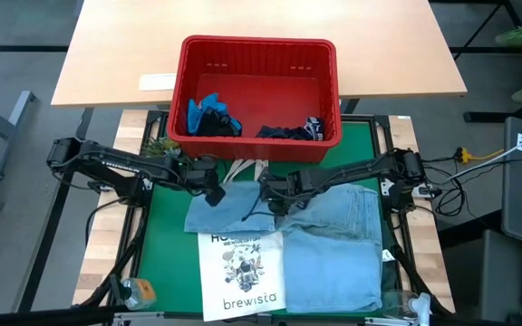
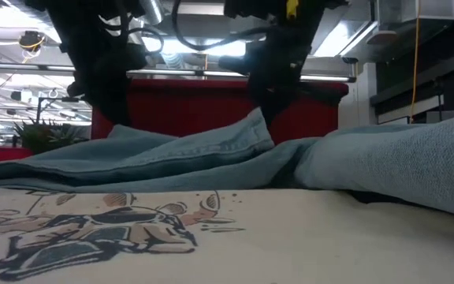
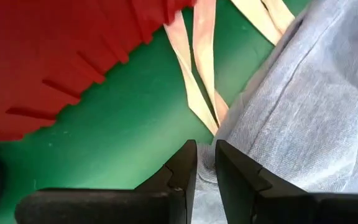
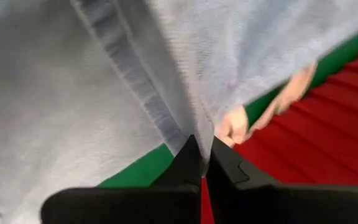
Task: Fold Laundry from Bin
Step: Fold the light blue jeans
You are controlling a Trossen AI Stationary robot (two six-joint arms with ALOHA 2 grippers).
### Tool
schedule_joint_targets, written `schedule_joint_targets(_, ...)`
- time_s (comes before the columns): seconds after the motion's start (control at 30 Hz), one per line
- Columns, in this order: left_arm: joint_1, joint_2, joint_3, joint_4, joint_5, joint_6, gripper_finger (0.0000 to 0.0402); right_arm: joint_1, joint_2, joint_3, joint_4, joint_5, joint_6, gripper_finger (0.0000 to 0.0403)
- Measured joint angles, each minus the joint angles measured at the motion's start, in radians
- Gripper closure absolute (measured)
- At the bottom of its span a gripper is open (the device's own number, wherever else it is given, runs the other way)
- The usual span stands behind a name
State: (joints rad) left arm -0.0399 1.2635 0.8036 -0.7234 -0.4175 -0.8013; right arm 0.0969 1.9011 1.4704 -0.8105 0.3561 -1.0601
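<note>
Denim trouser [image 4: 61, 93] fabric fills the right wrist view, a seam pinched between the right gripper [image 4: 202, 158]'s pressed-together jaws; the left gripper [image 3: 205, 163] nips its edge between nearly closed jaws. Folding well likely means lifting both held points evenly, clear of the tote bag [image 1: 239, 272] beneath. Count: one pair of jeans out, two dark garment clumps [image 1: 208, 116] in one red bin [image 1: 259, 47] beyond the jaws.
</note>
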Motion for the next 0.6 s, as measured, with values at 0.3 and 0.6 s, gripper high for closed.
schedule_joint_targets(0.3, 0.0, 0.0, 0.0, 0.0, -0.059, -0.008, 0.0347, 0.001, 0.0, 0.0, -0.016, -0.035, 0.012, 0.0395)
schedule_joint_targets(0.6, 0.0, 0.0, 0.0, 0.0, -0.106, -0.008, 0.0347, 0.001, 0.0, 0.0, -0.028, 0.0, 0.066, 0.0286)
